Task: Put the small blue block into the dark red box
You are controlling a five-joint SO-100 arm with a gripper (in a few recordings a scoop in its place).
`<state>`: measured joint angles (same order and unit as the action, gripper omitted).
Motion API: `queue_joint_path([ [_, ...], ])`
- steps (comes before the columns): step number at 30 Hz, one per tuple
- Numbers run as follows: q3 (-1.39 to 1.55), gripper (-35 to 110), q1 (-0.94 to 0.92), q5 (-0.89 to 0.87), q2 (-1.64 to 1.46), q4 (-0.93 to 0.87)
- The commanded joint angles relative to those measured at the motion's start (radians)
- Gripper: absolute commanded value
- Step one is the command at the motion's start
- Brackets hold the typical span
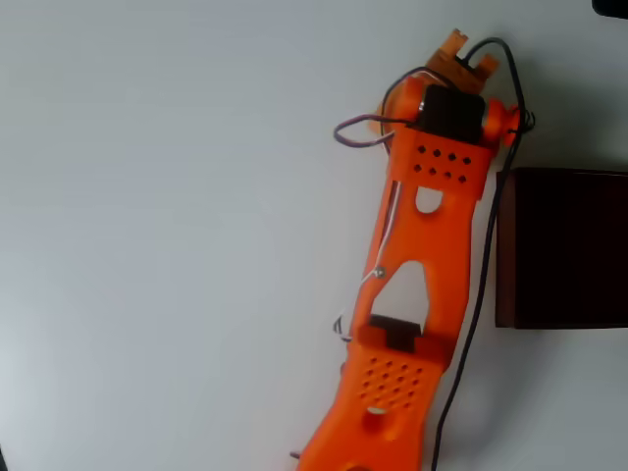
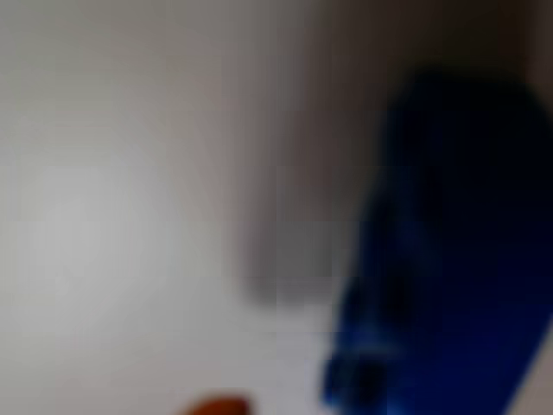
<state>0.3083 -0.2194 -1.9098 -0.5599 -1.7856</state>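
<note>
In the wrist view the small blue block [image 2: 441,251] is a large blurred blue shape on the right, very close to the camera, with the white table behind it. An orange sliver, probably a fingertip [image 2: 216,405], shows at the bottom edge. In the overhead view the orange arm reaches from the bottom edge up to the gripper [image 1: 469,51] near the top, and its body hides the block. The dark red box [image 1: 564,247] sits on the table at the right edge, below and right of the gripper. Blur hides whether the jaws are closed on the block.
A black cable [image 1: 483,265] runs along the arm's right side, close to the box's left wall. The white table [image 1: 167,245] stretches wide to the left of the arm.
</note>
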Motion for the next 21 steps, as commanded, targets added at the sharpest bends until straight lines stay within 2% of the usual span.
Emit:
queue_joint_path([
  [1,-0.069,25,-0.011,0.000,-0.003,-0.031],
  [5,-0.120,23,-0.015,0.009,0.052,-0.032],
  [8,-0.213,8,-0.028,0.043,0.120,-0.035],
  [10,-0.247,2,-0.032,0.035,0.146,-0.035],
  [17,-0.330,0,-0.064,0.091,0.193,-0.038],
  [21,-0.342,0,-0.081,0.183,0.140,-0.051],
])
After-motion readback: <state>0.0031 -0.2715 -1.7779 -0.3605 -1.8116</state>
